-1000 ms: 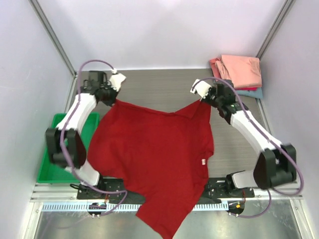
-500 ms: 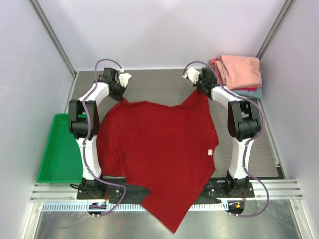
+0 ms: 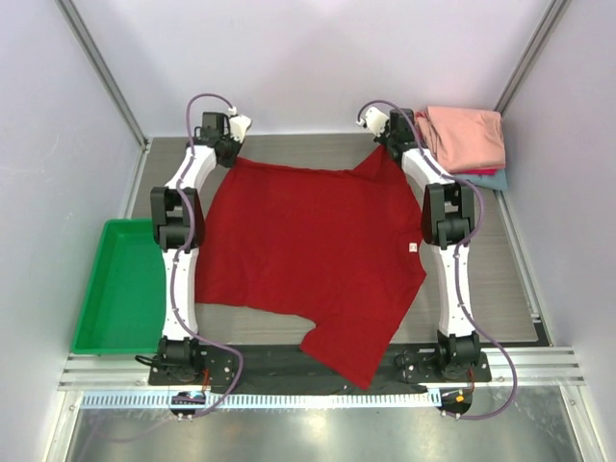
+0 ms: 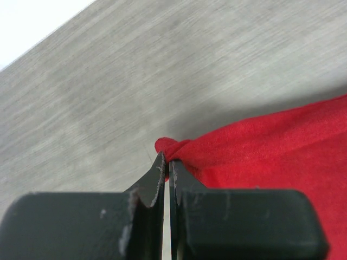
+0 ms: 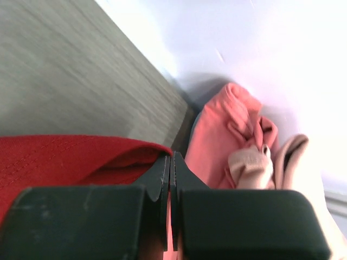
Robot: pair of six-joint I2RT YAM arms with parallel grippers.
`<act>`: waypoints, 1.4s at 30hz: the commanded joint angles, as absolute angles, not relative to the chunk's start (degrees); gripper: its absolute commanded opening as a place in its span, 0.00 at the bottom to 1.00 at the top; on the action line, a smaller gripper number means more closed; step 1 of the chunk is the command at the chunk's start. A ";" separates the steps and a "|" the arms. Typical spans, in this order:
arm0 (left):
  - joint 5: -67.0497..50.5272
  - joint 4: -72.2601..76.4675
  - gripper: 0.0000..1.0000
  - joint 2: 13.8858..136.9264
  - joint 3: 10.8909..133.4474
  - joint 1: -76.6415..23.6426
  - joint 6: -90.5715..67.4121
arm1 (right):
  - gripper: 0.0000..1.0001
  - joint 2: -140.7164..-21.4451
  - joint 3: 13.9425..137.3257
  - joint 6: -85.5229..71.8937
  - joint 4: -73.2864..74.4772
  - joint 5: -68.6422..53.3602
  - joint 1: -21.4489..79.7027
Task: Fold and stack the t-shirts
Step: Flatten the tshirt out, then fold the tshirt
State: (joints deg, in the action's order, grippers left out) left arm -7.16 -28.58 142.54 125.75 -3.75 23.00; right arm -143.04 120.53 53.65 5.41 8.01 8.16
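Note:
A deep red t-shirt (image 3: pixel 308 250) lies spread across the table, with a small white label (image 3: pixel 412 247) near its right side. My left gripper (image 3: pixel 231 154) is shut on the shirt's far left corner, which bunches at the closed fingertips in the left wrist view (image 4: pixel 167 162). My right gripper (image 3: pixel 390 146) is shut on the far right corner; the right wrist view shows the red cloth (image 5: pixel 65 157) pinched at its tips (image 5: pixel 172 160). Both arms are stretched out toward the back wall. A stack of folded t-shirts (image 3: pixel 467 140), salmon-pink on top with teal beneath, sits at the back right.
A green plastic tray (image 3: pixel 120 289) stands on the table's left side. The folded pink stack (image 5: pixel 227 146) is just to the right of my right gripper. The shirt's lower part reaches over the table's near edge between the arm bases.
Both arms have stretched toward the back wall and dragged the red shirt away from the near edge. It now lies flatter on the table with much less hanging over the front.

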 commanded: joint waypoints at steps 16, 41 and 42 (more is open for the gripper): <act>-10.55 -25.93 0.00 130.26 119.63 -3.16 26.89 | 0.01 -122.63 111.45 49.66 12.74 9.75 8.52; -9.67 -26.98 0.00 118.48 105.82 -3.25 30.85 | 0.01 -92.21 82.54 45.79 20.03 13.62 14.15; -9.58 -26.98 0.00 117.87 104.86 -3.25 31.02 | 0.01 -91.50 82.01 45.44 20.39 13.71 14.24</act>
